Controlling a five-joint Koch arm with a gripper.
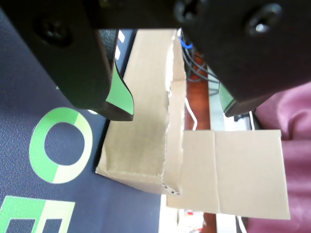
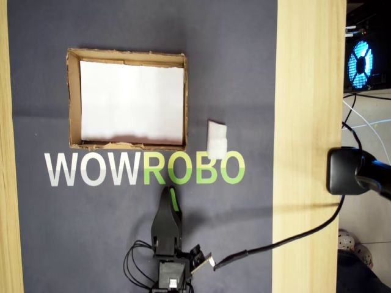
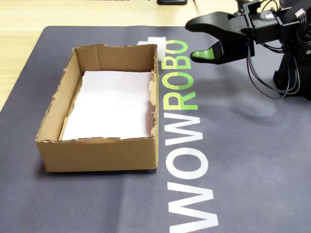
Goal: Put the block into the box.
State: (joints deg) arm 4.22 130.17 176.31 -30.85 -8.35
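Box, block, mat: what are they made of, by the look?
Box: brown corrugated cardboard, matte; the torn top edges show fluting. Its bottom liner looks like plain white paper. Block: white, matte, soft-edged, probably foam. Mat: dark grey, faint sheen, printed lettering; likely rubber or fabric-topped.

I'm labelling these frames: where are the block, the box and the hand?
block (image 2: 217, 139), overhead view, middle of its top face.
box (image 3: 99, 153), fixed view, near outer cardboard wall.
hand (image 3: 198, 40), fixed view, gap between its two fingertips.

Gripper (image 3: 198, 40) raised, jaws apart, empty
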